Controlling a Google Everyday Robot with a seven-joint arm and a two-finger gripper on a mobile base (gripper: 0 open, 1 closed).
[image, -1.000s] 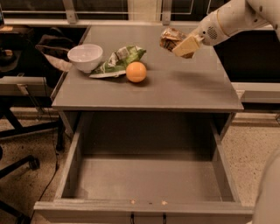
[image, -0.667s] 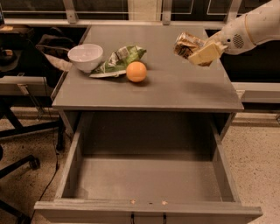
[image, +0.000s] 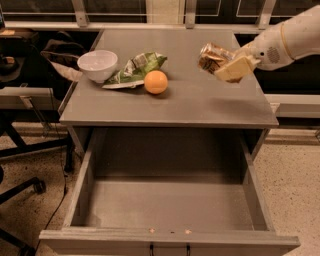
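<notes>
The pale fingers (image: 237, 68) of the gripper (image: 229, 66) were clamped on a shiny brown snack packet (image: 212, 56), pinching it from its right side so that the crumpled packet stuck out to the left. Gripper and packet hung in the air over the right part of the grey table top (image: 200, 107), near its right edge, with a faint shadow lying on the surface beneath them. The white arm (image: 292, 39) ran back from the gripper to the upper right and out of view. Well apart from the packet, on the left half of the top, an orange (image: 155, 82) sat touching a green chip bag (image: 134, 69), and a white bowl (image: 97, 65) stood just beside the bag at the left edge. Below the top, the table's drawer (image: 170, 207) stood pulled wide open towards the camera. A chair's wheeled base (image: 22, 187) showed on the floor to the left.
</notes>
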